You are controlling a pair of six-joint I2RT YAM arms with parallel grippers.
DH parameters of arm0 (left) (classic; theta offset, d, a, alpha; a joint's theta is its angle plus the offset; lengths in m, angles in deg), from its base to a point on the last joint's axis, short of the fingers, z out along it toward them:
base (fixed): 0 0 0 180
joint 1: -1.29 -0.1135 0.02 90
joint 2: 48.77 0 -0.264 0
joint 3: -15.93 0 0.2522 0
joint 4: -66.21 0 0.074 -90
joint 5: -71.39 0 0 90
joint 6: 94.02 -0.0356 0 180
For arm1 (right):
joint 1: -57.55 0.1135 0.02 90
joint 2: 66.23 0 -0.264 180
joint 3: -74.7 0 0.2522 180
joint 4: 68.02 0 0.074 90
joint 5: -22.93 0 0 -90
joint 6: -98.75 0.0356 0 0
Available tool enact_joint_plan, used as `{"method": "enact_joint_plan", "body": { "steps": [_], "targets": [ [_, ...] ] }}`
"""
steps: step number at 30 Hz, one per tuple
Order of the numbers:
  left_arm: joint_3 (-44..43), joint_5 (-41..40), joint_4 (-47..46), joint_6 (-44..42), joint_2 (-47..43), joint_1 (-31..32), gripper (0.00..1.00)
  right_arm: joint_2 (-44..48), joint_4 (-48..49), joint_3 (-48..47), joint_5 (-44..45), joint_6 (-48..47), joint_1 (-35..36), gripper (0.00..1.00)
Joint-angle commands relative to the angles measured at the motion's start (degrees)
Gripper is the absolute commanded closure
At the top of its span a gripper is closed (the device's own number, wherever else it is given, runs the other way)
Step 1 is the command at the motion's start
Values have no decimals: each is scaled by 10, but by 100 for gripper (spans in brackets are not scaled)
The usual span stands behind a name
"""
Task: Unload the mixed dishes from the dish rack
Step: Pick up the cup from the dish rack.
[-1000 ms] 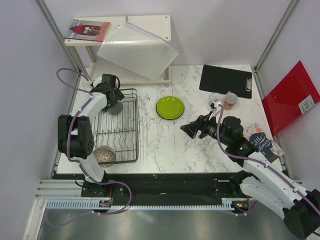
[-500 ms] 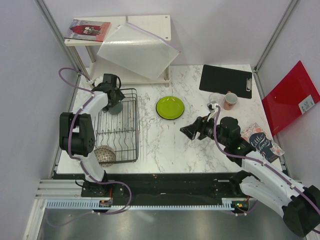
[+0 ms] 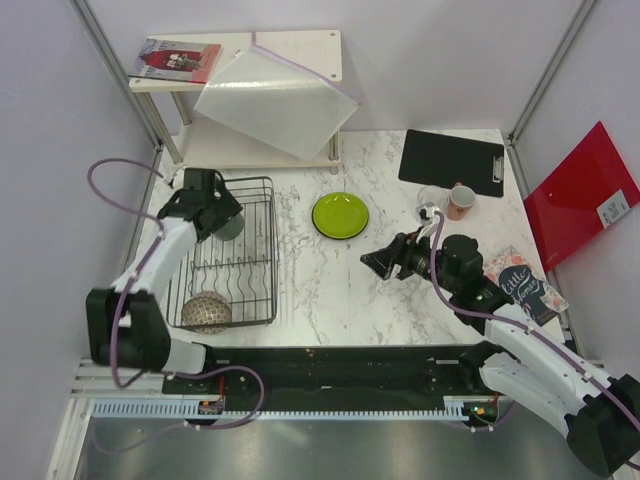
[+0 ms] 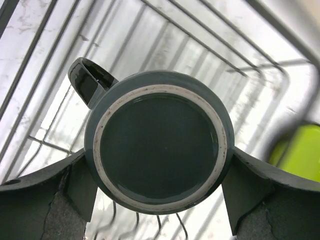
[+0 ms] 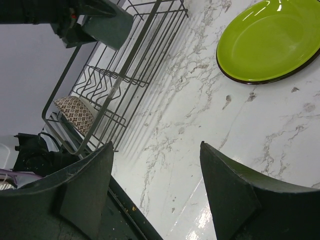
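My left gripper (image 3: 222, 218) is shut on the dark grey-green mug (image 3: 230, 226), over the far end of the black wire dish rack (image 3: 262, 262). In the left wrist view the mug (image 4: 159, 142) is upside down, base towards the camera, handle at upper left, with a finger (image 4: 75, 187) pressed on each side. The brown speckled bowl (image 3: 208, 312) sits in the rack's near corner. The lime-green plate (image 3: 340, 215), clear glass (image 3: 430, 196) and pink cup (image 3: 460, 202) stand on the table. My right gripper (image 3: 378, 262) is open and empty above the table. The red patterned plate is out of view.
A white two-tier shelf (image 3: 300, 45) with a red book and a leaning white sheet stands at the back left. A black clipboard (image 3: 452, 160) lies at the back right, a red folder (image 3: 580, 195) beyond the right edge, and a patterned card (image 3: 522, 282) by my right arm.
My left arm's elbow has swung towards the near left and the wrist has turned, the mug now gripped over the rack's far end. My right gripper has shifted only slightly.
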Motion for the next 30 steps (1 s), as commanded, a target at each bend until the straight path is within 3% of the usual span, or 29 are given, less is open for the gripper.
{"method": "enact_joint_plan", "body": {
  "steps": [1, 8, 11, 14, 19, 22, 30],
  "targets": [
    [59, 116, -86, -30, -158, -2, 98, 14, 10, -28, 2, 5, 3, 23],
    [155, 445, -278, 39, -292, -2, 98, 5, 0, -51, 21, 29, 4, 24],
    [172, 541, -351, 94, -311, -2, 98, 14, 6, -51, 12, 38, 5, 24],
    [200, 608, -480, 172, -320, 0, 98, 26, 31, -43, -11, 53, 4, 25],
    [257, 648, -737, 332, -314, 13, 98, 25, 98, -28, -61, 88, 4, 25],
    [275, 651, -820, 374, -300, 45, 98, 27, 131, -21, -77, 103, 7, 25],
    [287, 608, -899, 366, -238, 180, 98, 29, 206, -35, -87, 125, 17, 25]
  ]
}}
